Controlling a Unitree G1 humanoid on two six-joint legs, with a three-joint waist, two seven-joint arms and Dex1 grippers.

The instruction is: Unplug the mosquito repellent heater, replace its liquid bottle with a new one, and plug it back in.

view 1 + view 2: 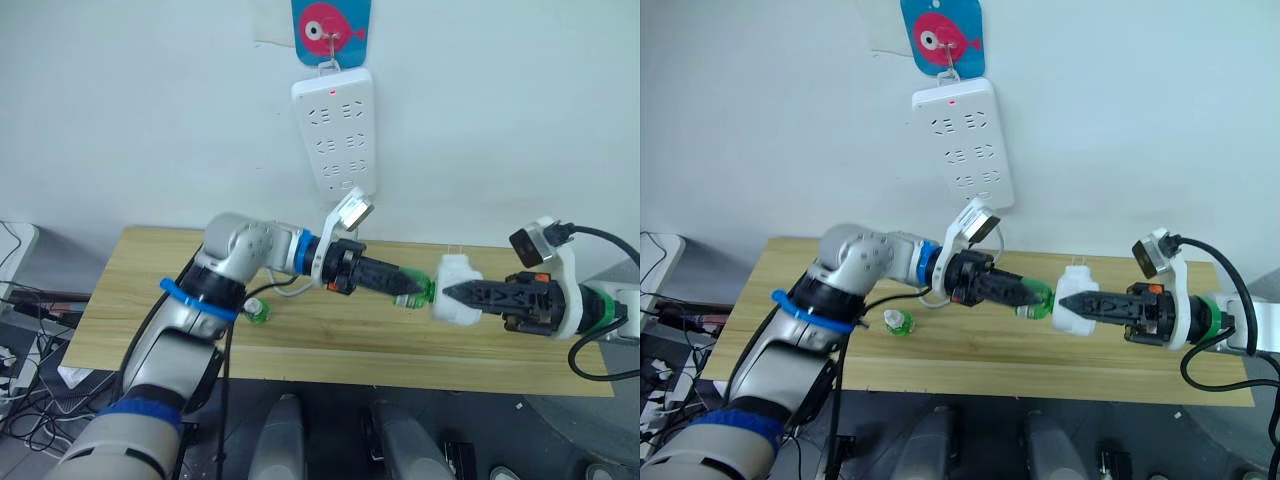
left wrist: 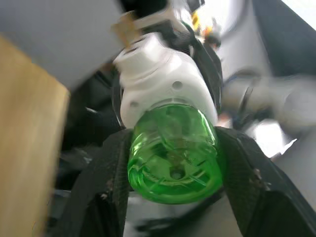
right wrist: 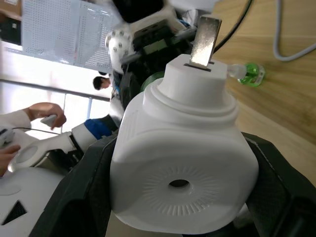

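Observation:
The white mosquito repellent heater [image 1: 458,290] hangs above the table's right half, prongs pointing toward the wall, with my right gripper [image 1: 450,293] shut on its sides. My left gripper [image 1: 405,283] is shut on the green liquid bottle [image 2: 173,158]. The bottle's neck end sits against the heater's socket [image 2: 163,84], and how deep it goes is hidden. The new one [image 1: 257,312], a green bottle with a white cap, stands on the wooden table [image 1: 330,345] under my left forearm, apart from both grippers.
A long white power strip [image 1: 335,135] hangs on the wall above the table's middle, its red light on. A grey cable [image 1: 290,290] loops on the table near the capped bottle. A person's hand [image 3: 47,112] with a controller shows behind.

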